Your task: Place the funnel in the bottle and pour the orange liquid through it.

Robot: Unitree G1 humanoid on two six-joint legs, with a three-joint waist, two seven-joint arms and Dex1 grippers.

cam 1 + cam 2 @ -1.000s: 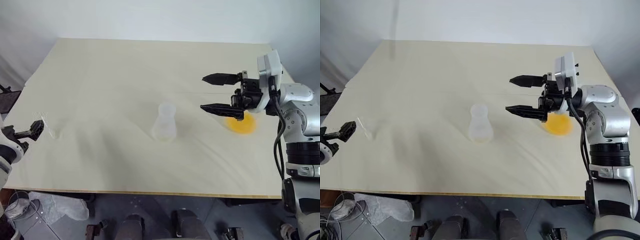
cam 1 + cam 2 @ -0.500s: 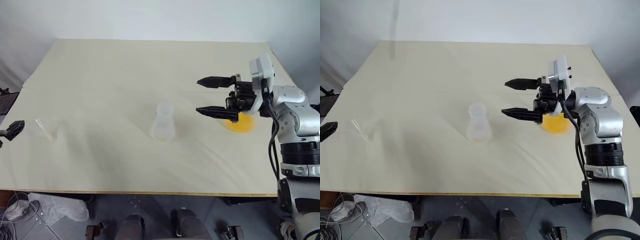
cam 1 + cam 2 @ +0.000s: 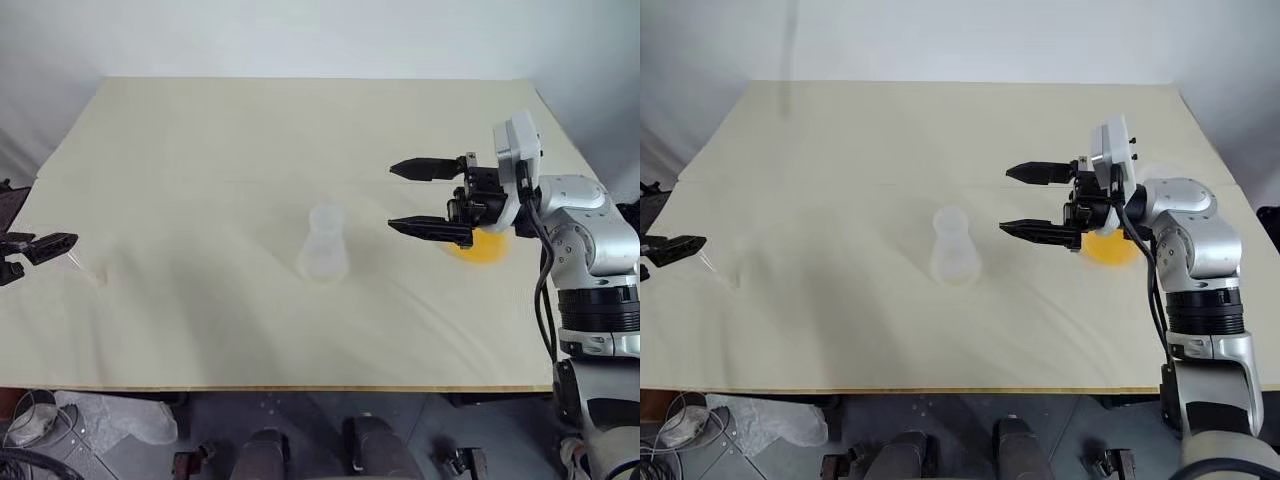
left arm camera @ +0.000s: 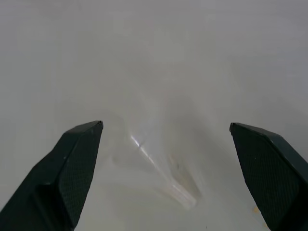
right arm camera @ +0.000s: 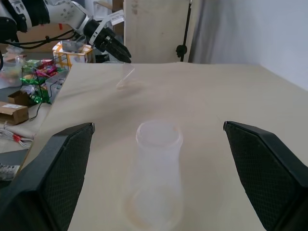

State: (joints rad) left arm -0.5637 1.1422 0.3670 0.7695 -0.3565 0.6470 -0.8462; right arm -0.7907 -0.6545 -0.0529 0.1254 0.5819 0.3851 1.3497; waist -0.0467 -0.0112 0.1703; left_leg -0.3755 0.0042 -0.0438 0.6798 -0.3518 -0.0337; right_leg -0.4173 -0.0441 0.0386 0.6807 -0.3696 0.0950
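Observation:
The clear bottle [image 3: 322, 243] stands upright at the middle of the table, empty. The funnel [image 3: 88, 264] lies on its side near the table's left edge, faint against the cloth. My left gripper [image 3: 45, 252] is open just left of it; in the left wrist view the funnel [image 4: 163, 166] lies on the cloth ahead, between the spread fingers [image 4: 72, 163]. My right gripper [image 3: 391, 197] is open, held level above the table right of the bottle and pointing at it. The orange liquid [image 3: 486, 246] sits behind that gripper, partly hidden by it.
The cream-covered table [image 3: 250, 140] has its front edge close to me and its left edge beside the left gripper. A crumpled plastic bag [image 3: 120, 415] lies on the floor below the front left corner. Boxes and clutter [image 5: 29, 72] stand beyond the left edge.
My left gripper drew back off the left edge, then swung round, and now points across at the funnel from farther back. The right gripper, bottle and funnel have stayed put.

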